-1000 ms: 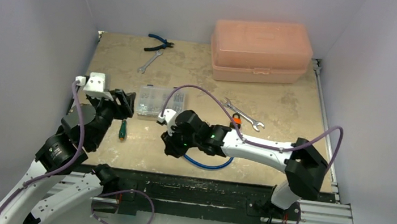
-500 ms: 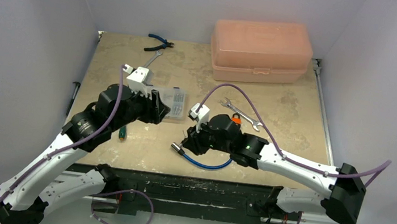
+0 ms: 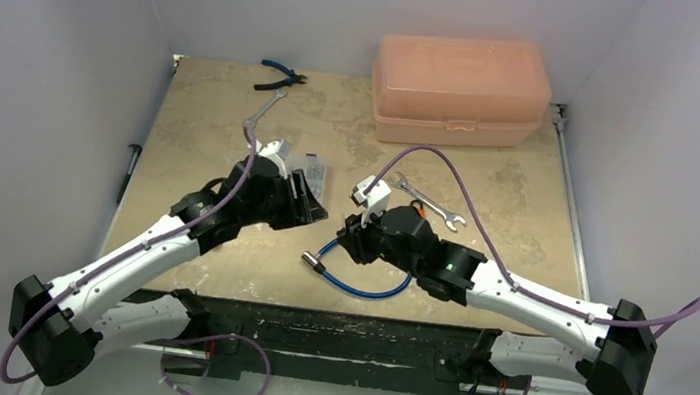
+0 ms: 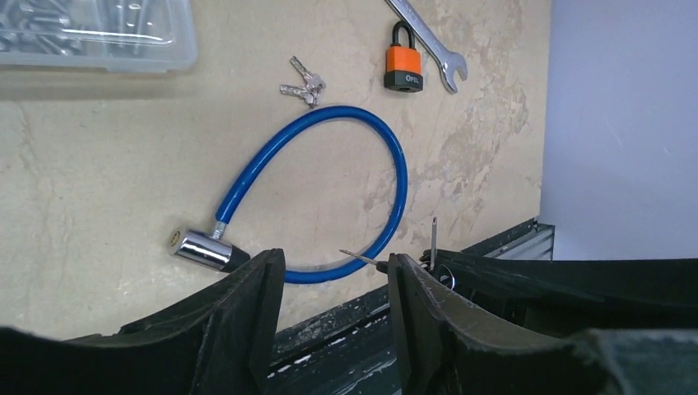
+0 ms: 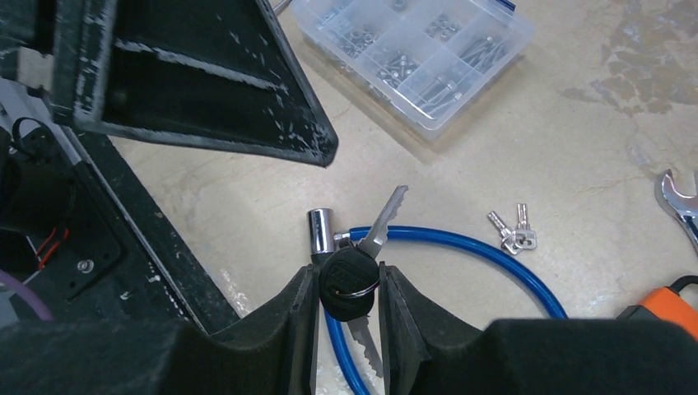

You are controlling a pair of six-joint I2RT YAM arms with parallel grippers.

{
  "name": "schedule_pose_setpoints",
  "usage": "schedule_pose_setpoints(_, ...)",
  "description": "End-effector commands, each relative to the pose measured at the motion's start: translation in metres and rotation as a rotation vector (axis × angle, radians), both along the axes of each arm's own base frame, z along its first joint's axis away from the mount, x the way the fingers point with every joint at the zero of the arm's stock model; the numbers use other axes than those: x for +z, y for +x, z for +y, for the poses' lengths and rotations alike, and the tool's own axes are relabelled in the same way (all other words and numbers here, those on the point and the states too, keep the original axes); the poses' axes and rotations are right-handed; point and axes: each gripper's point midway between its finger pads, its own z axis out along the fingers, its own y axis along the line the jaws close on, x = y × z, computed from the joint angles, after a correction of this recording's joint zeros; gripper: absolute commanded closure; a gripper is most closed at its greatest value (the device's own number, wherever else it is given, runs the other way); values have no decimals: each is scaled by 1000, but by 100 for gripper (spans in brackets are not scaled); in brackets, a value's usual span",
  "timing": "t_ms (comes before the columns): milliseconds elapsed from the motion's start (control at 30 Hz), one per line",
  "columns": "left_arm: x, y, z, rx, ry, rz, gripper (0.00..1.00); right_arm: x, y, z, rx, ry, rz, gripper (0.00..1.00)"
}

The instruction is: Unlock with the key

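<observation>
- Beige mottled table [image 3: 516,208] between pale walls, tools scattered across it.
- Pinched by its black plastic head between the near-closed fingers of the right gripper [image 5: 348,273]: the key [image 5: 346,288], held clear of the table well above the blue cable lock [image 5: 461,247].
- Two blades on the one bunch: one pointing up and forward past the fingertips, the twin hanging down between the fingers.
- Positioned over the near centre of the table, well above the chrome lock barrel [image 5: 319,232] at the cable's end, apparently not touching it.
- Half open and closing and holding nothing: left gripper [image 4: 333,265], hovering beside the cable loop.
- Lying apart from both grippers: orange padlock [image 4: 404,67] next to a wrench [image 4: 428,37], bare silver key bunch [image 5: 512,234] just outside the loop, clear parts box [image 5: 420,49] further back.
- Handling, as a judgement: tiny, light, rigid metal; smooth head likely to swivel in the pads; thin blade likely to bend if pushed off-axis.
- Best hold probably flat across the head, with the blade fully clear and the twin away from the keyhole.
- Probably needs the barrel steadied by the free gripper before insertion; alignment with the keyhole impossible to tell from these views.
</observation>
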Motion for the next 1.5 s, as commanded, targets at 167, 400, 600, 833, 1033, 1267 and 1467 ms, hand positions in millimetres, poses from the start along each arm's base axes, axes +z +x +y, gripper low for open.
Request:
schedule_pose_setpoints(167, 18, 14, -38, -45, -201, -11, 51, 8, 10, 3, -22, -1, -61, 100)
schedule_pose_setpoints(400, 10, 16, -43, -53, -208, -2, 52, 8, 12, 6, -22, -1, -62, 100)
schedule_pose_setpoints(600, 7, 21, -53, -61, -250, 7, 55, 9, 13, 9, -18, 2, -63, 100)
schedule_pose_setpoints(833, 2, 26, -61, -67, -268, 20, 61, 11, 13, 10, -19, 6, -65, 100)
schedule_pose_setpoints(1033, -2, 24, -67, -83, -294, 39, 68, 9, 15, 8, -29, -3, -69, 100)
schedule_pose_setpoints(1267, 3, 22, -77, -102, -315, 22, 100, 10, 15, 7, -34, -2, -71, 100)
schedule_pose_setpoints(1467, 14, 24, -76, -88, -324, -25, 100, 18, 10, 6, -45, 54, -36, 20)
